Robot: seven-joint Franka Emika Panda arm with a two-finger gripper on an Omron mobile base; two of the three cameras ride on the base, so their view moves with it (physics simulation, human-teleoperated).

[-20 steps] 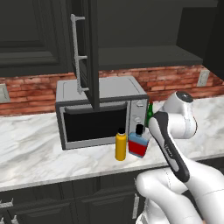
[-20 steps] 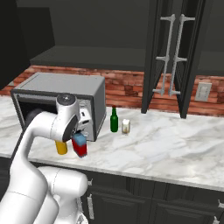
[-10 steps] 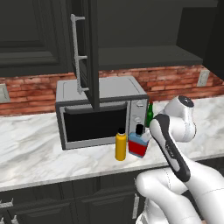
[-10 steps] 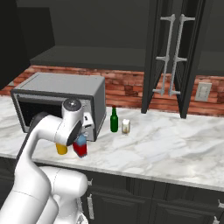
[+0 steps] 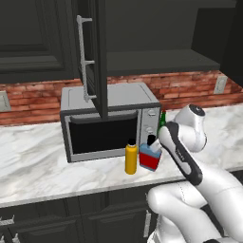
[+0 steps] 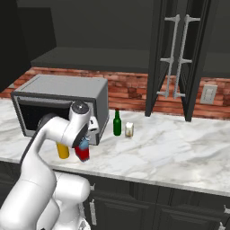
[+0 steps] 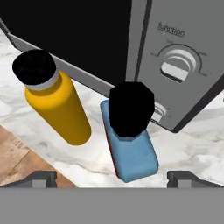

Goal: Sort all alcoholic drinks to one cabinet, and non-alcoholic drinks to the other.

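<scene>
Hand view looks down on the flat-sided bottle (image 7: 130,140), standing on the marble counter (image 7: 188,148) before the microwave (image 7: 175,57), yellow-orange bottle (image 7: 59,105) just beside it; the fingers (image 7: 112,179) are spread wide above, holding nothing.

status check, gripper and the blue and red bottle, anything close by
Gripper open, above blue-and-red bottle, not gripping. Bottle upright on counter before microwave. Yellow-orange bottle close beside it, could crowd one finger.
</scene>
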